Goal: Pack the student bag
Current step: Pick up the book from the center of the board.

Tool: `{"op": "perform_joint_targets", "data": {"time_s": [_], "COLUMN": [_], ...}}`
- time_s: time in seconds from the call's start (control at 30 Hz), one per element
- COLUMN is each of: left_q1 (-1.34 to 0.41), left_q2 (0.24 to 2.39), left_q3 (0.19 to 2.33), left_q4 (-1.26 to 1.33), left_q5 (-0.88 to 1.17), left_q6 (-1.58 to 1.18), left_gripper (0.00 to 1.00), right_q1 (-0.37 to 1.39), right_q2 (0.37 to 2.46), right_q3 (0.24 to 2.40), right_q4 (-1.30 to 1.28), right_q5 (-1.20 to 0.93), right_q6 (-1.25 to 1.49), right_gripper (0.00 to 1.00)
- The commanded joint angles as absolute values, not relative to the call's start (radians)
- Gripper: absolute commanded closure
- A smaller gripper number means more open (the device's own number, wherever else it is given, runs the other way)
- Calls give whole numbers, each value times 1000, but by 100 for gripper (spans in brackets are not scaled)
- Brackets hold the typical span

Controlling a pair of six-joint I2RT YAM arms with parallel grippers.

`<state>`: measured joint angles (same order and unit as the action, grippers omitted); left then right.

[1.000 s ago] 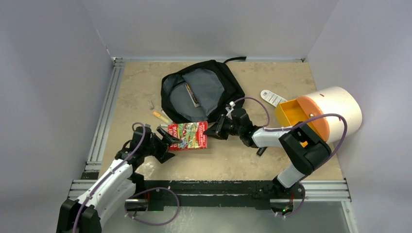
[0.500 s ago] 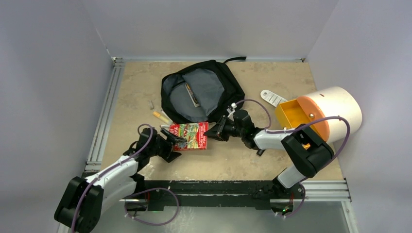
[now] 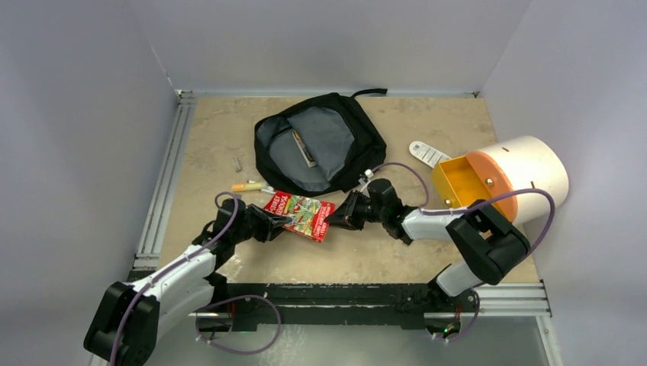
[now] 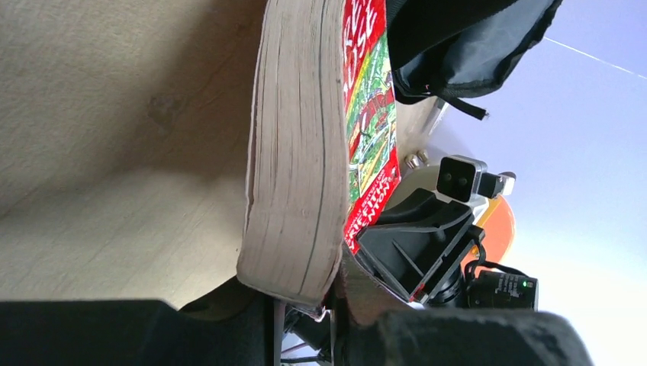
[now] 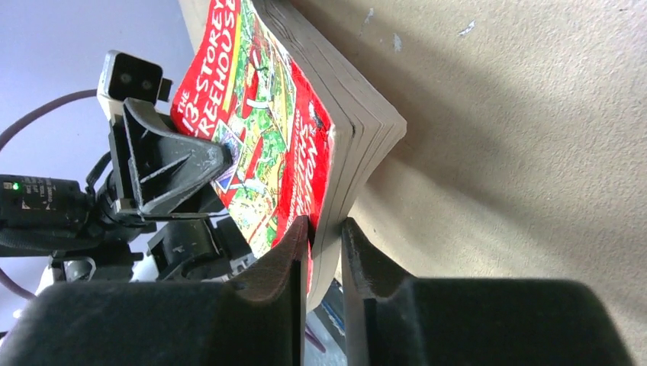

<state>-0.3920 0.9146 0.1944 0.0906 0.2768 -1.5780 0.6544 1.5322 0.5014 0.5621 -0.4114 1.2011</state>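
The left fingers [image 4: 114,335], spread wide beside the book a second ago, have now come together on the left end of the red paperback book [image 3: 301,216]; the left wrist view shows its thick page block wedged between them. The right fingers [image 5: 278,297] pinch the opposite corner, cover on one side and pages on the other, as they did before. So both arms now hold the book at once.

The book has also turned. It lay square to the frame's edges and now sits skewed at the centre of the top view, right end lower. The shadow beneath it in the right wrist view suggests at least that end is off the table [image 3: 427,252].

The student bag [image 3: 366,145] lies open at upper centre, just above the book, its grey lining exposed and a slim item already inside. It has not moved.

With a two-ended grip, the book looks ready to be carried up to the bag's mouth.
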Motion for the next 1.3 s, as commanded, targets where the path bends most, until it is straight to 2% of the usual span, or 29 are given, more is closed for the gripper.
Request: {"op": "perform_joint_targets", "data": {"time_s": [0.0,0.07,0.17,0.3,0.47,0.77,1.0,1.27], "left_q1": [-395,-395,-395,-395,-395,-395,-394,-395], "left_q2": [880,867,846,805,784,754,688,732], "left_q3": [243,255,280,325,456,660,743,796], "left_q4": [45,38,21,2,-82,-153,-108,23], "left_q5": [222,217,208,196,208,412,616,861], "left_q6": [-1539,-1525,-1497,-1446,-1292,-899,-633,-526], "left_gripper": [100,100,100,100,100,100,100,100], "right_q1": [651,652,651,652,651,651,652,651], "right_q2": [1466,1440,1381,1296,1203,974,815,798], "right_q3": [532,543,563,587,592,588,622,664], "right_q4": [502,433,312,182,170,249,389,542], "right_q5": [-364,-332,-249,-129,-94,-85,-180,-341], "right_q6": [1087,1047,985,933,908,864,718,496], "right_gripper": [72,61,51,44,36,17,10,5]}}
